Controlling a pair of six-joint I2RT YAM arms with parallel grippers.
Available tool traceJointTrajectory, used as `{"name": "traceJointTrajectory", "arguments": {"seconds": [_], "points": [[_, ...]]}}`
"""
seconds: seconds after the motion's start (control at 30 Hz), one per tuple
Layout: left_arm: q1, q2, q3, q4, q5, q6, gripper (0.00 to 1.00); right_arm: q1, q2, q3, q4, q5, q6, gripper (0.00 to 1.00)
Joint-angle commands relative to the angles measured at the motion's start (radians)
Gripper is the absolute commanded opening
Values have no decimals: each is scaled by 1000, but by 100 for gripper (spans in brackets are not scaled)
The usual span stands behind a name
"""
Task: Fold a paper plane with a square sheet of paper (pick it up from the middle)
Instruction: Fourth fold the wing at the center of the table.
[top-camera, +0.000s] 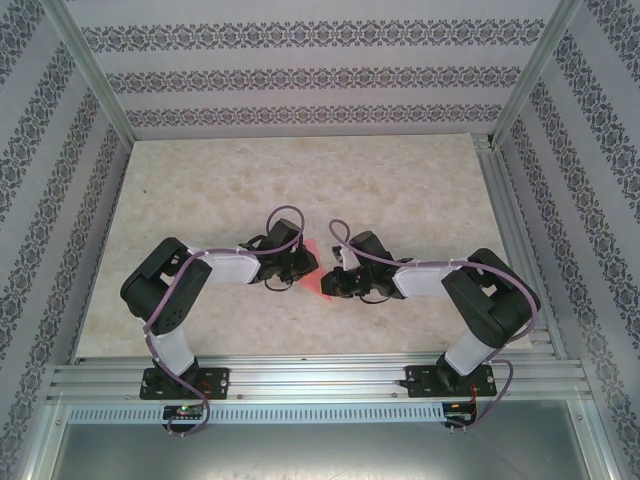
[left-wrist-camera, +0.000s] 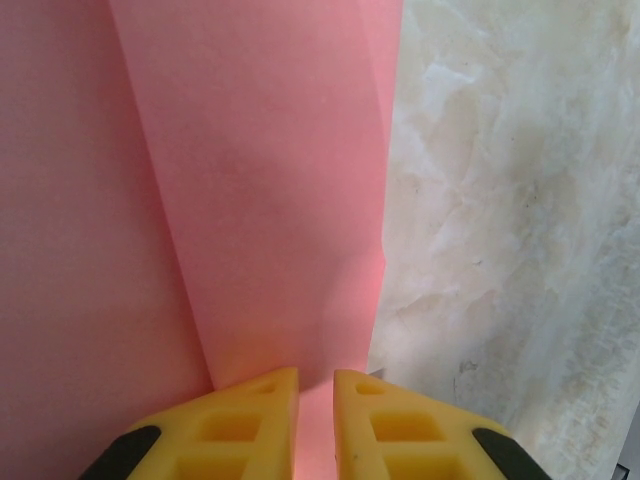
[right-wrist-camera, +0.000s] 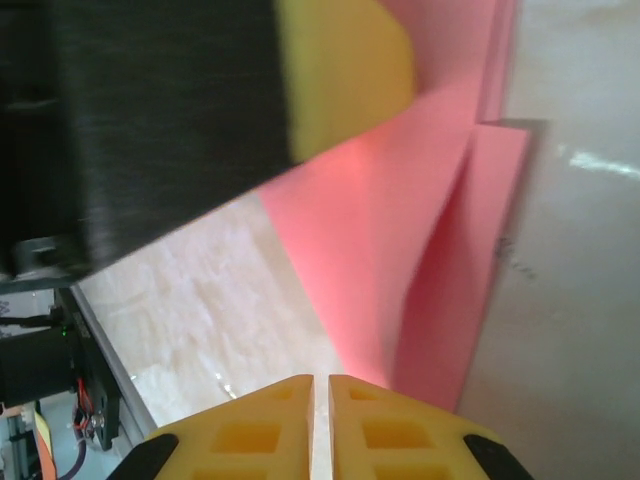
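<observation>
Mid-fold, no plane yet. The left gripper (left-wrist-camera: 316, 385) sits at the middle of the table (top-camera: 300, 170), on the left side of the paper. Its jaws are nearly together with pink showing in the slit, which reads as a pinch on the square sheet of paper (left-wrist-camera: 260, 200). The sheet lies between the two grippers, partly folded: a long crease runs away from the left fingertips, and one flap lies over the base layer. In the right wrist view one layer stands up off the table, not flat. The right gripper (right-wrist-camera: 320, 385) is just right of the sheet with its jaws nearly closed. The gap looks empty, and contact with the paper can't be told. Judgement: the step in hand is a lengthwise fold. The next move calls for the left to anchor the sheet while the right presses the raised flap down along the crease, without dragging it.
</observation>
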Motion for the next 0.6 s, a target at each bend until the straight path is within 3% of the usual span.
{"name": "traceJointTrajectory", "arguments": {"seconds": [0.0, 0.27, 0.57], "points": [[-9, 18, 20, -35, 5, 26, 19, 20, -22, 40, -94, 35, -50, 13], [-9, 23, 24, -35, 7, 27, 19, 41, 44, 54, -173, 127, -92, 13], [-9, 30, 22, -33, 10, 28, 19, 25, 86, 43, -168, 100, -77, 13]]}}
